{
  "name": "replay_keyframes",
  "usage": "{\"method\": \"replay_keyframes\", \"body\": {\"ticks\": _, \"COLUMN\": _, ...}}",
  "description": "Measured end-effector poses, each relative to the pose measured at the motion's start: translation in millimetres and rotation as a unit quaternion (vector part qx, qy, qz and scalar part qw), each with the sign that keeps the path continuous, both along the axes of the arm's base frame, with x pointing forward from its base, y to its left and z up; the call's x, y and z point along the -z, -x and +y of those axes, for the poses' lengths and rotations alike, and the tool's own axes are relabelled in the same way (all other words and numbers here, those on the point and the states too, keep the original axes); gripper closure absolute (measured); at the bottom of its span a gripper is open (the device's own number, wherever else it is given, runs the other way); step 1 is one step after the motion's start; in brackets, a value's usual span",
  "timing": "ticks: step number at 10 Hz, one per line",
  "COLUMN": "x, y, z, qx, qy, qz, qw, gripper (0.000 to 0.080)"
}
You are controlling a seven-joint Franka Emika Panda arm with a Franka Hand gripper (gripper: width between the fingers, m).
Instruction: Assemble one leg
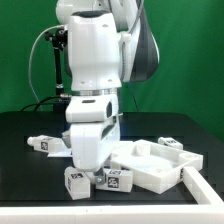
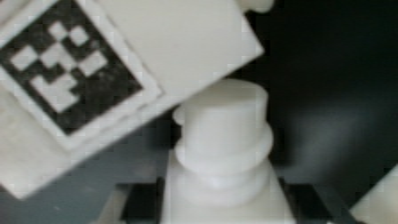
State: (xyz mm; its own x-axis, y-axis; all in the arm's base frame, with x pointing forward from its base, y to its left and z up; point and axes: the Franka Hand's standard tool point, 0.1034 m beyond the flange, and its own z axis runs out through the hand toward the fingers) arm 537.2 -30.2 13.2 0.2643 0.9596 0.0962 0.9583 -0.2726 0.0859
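In the wrist view my gripper (image 2: 217,198) is shut on a leg (image 2: 221,140), a white post with a stepped, narrower tip. The dark fingers (image 2: 143,205) press on both of its sides. Close beside the tip is a white part with a large black-and-white tag (image 2: 80,65); I cannot tell which part it is. In the exterior view the gripper (image 1: 88,160) is low over the black table, at the left edge of the large white panel with raised rim (image 1: 150,168). The held leg shows there, its tagged body just right of the finger.
One loose tagged leg lies at the hand's front left. Another leg (image 1: 40,143) lies at the exterior view's left and one (image 1: 168,143) behind the panel. A white angled rail (image 1: 192,192) runs along the front right.
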Motion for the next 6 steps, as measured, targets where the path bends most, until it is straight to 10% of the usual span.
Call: {"method": "replay_keyframes", "body": {"ticks": 6, "x": -60.0, "y": 21.2, "z": -43.0, "qx": 0.067, "qy": 0.021, "qz": -0.012, "qw": 0.997, "gripper": 0.0514}}
